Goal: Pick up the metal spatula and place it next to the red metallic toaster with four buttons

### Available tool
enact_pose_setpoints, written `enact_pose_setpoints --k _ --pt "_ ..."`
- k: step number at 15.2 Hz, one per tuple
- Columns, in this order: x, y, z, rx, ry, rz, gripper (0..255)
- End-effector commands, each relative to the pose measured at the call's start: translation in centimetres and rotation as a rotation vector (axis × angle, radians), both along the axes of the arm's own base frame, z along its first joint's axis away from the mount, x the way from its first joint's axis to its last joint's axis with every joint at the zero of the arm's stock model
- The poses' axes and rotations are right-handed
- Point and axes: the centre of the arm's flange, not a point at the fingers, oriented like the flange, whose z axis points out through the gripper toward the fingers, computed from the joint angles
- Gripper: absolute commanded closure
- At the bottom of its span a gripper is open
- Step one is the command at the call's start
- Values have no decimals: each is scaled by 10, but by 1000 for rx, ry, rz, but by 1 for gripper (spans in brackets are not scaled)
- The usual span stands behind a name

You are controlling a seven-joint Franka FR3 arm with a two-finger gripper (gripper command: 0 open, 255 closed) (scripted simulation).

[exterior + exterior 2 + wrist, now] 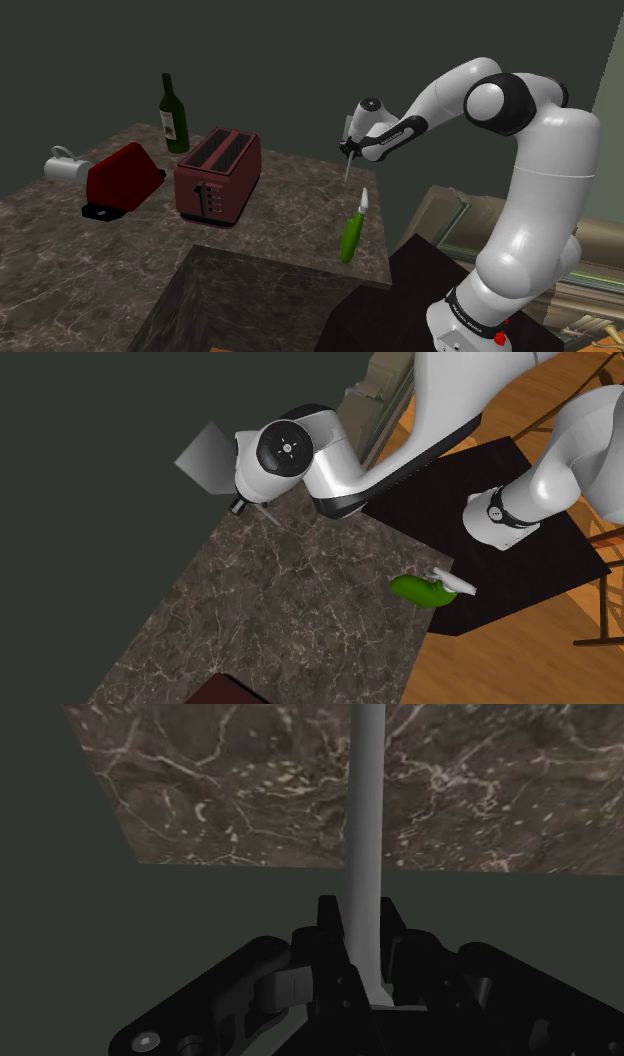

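Glossy white rounded arm [530,215], dark joints; all-black end effector [365,954], red base dot [500,338]

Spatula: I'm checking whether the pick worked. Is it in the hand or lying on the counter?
In the hand. The hand is shut on the spatula, and in the shoulder view its thin shaft hangs clear of the counter.

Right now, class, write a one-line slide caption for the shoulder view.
Gripper holds the spatula in the air, well apart from the red four-button toaster on the counter.
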Motion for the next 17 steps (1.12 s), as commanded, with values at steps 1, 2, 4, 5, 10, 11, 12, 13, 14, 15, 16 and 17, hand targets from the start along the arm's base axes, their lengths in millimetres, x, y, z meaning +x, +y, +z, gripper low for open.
enact_pose_setpoints --k 1,2,4,5,10,11,12,13,14,15,16,17 --pt "0 0 0 0 0 0 255" --pt "0 0 0 0 0 0 255" --pt "0 0 0 0 0 0 255" --pt "0 0 5 1 0 0 255" --pt "0 0 31 0 0 0 255" --pt "0 0 37 0 0 0 255" --pt "0 0 42 0 0 0 255" --pt "0 0 47 0 0 0 255" --pt "0 0 53 0 0 0 255" --pt "0 0 58 0 0 0 255" --pt "0 0 63 0 0 0 255" --pt "0 0 68 0 0 0 255"
